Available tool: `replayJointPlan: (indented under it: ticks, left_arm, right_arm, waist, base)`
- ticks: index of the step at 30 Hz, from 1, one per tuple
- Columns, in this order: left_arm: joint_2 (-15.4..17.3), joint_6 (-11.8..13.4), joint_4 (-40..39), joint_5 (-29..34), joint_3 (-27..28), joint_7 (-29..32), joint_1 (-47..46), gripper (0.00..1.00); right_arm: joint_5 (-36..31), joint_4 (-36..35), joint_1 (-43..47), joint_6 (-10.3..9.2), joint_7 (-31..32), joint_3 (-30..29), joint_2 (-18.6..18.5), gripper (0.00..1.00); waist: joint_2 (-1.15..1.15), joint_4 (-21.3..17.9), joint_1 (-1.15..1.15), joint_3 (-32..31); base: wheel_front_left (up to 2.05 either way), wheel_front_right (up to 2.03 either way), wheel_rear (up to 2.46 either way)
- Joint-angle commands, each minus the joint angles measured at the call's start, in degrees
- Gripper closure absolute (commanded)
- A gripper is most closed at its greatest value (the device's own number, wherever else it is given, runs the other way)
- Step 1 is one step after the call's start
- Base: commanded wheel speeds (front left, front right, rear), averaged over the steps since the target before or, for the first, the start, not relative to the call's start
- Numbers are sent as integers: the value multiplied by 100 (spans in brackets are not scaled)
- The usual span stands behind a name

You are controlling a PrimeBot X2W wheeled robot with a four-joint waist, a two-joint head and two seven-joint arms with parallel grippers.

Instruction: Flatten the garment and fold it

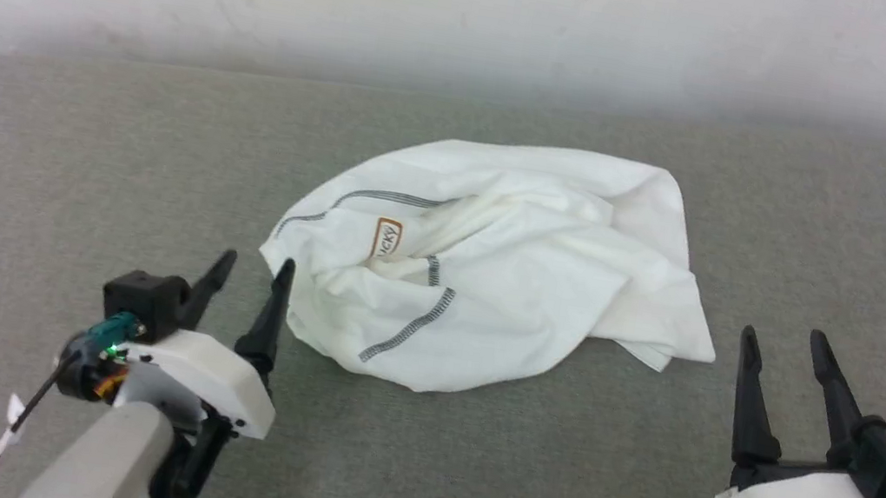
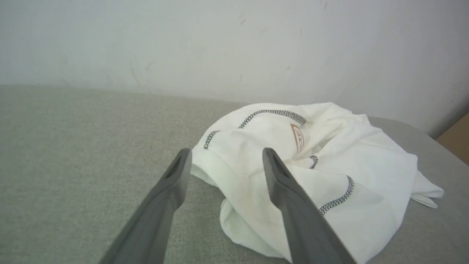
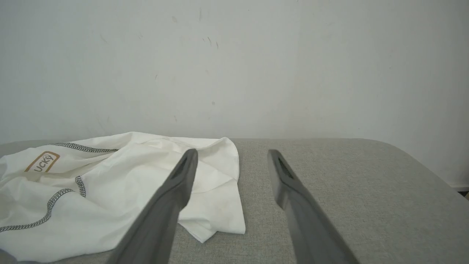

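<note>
The garment is a white shirt lying crumpled in a heap at the middle of the grey cloth surface, with dark zigzag seams and a small brown-edged logo patch facing up. My left gripper stands open just left of the heap's near-left edge, its right fingertip close to the cloth; in the left wrist view the garment lies beyond the spread fingers. My right gripper is open at the lower right, apart from the shirt's right corner. Nothing is held.
The grey padded surface stretches wide on both sides of the heap, with rounded far corners. A pale wall rises right behind its far edge. A brown box corner shows past the surface's right end.
</note>
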Motion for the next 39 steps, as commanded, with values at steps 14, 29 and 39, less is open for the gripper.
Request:
replayJointPlan:
  ticks: [14, 29, 39]
  left_arm:
    - [293, 866, -3292, 2791, 1054, -97, 2011, 0]
    - [-633, 245, -3202, 2929, 1367, -98, 2363, 0]
    - [-1062, -110, -2994, 3162, 1535, -98, 2227, 0]
  right_arm:
    - [-384, -39, 382, -11, -26, 162, -1, 0]
    - [-611, 438, -140, -11, 2191, 642, -25, 0]
    - [-311, 1269, -1008, -11, 4314, 569, -322, 0]
  waist:
    - [-1, 703, 0, -474]
    - [-1, 1243, 0, -198]
    - [-1, 1812, 0, 121]
  base:
    - [0, 0, 0]
    - [0, 0, 0]
    - [0, 0, 0]
